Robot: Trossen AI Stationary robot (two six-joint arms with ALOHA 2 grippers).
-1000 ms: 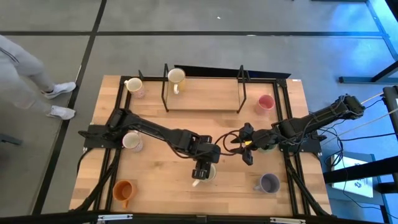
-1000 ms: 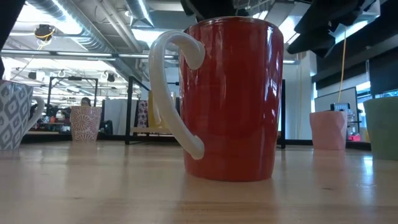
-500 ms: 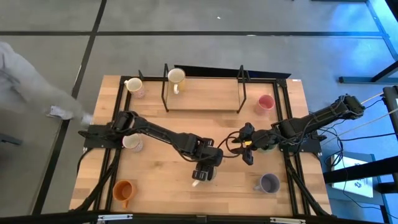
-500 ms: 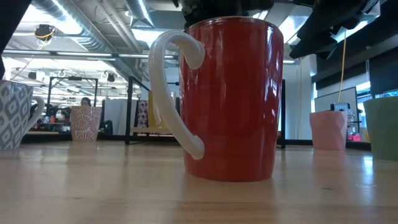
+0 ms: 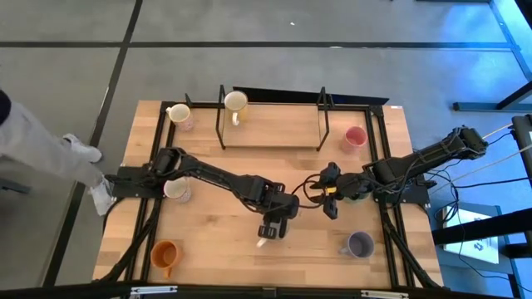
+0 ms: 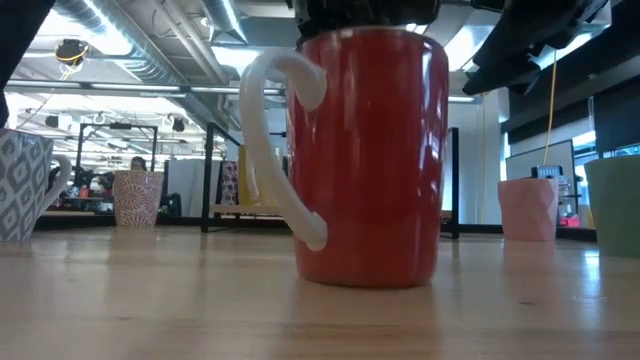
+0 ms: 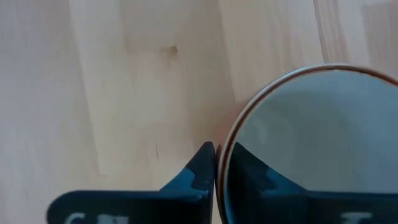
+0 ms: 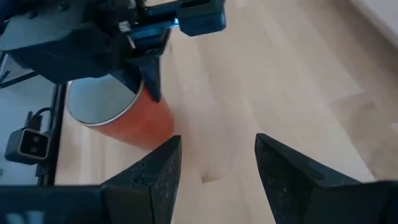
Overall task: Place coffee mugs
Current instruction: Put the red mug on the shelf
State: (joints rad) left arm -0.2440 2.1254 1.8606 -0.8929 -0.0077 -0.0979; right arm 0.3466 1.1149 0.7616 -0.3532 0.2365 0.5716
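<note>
A red coffee mug [image 6: 368, 160] with a white handle [image 6: 270, 150] stands near the table's middle. In the high view my left gripper [image 5: 272, 226] hides most of it and is shut on its rim. My right gripper [image 5: 330, 200] hovers open to the mug's right, with nothing between its fingers [image 8: 280, 180]. Other coffee mugs stand on their bases: cream [image 5: 178, 114], white [image 5: 176, 189], orange [image 5: 164, 253], pink [image 5: 355, 137] and purple-grey [image 5: 360, 243]. A further cream one [image 5: 235, 103] sits in the wire rack. My left gripper pinches the red mug's rim [image 7: 225, 155], one finger [image 7: 200, 167] outside the wall and the other [image 7: 252, 173] inside the cup. The fingers come from above, pointing down. The mug's base is on the table and it leans slightly.
A black wire rack [image 5: 272, 124] stands at the far middle of the table. A green mug [image 6: 615, 205] sits under the right arm. A person's legs and shoes [image 5: 83, 162] show on the floor left of the table. Bare wood lies along the near middle.
The red mug has tipped a little toward the table's left; its right side now stands slightly off upright in the low view. My left gripper has settled lower over the mug. The person on the floor has walked toward the near side.
</note>
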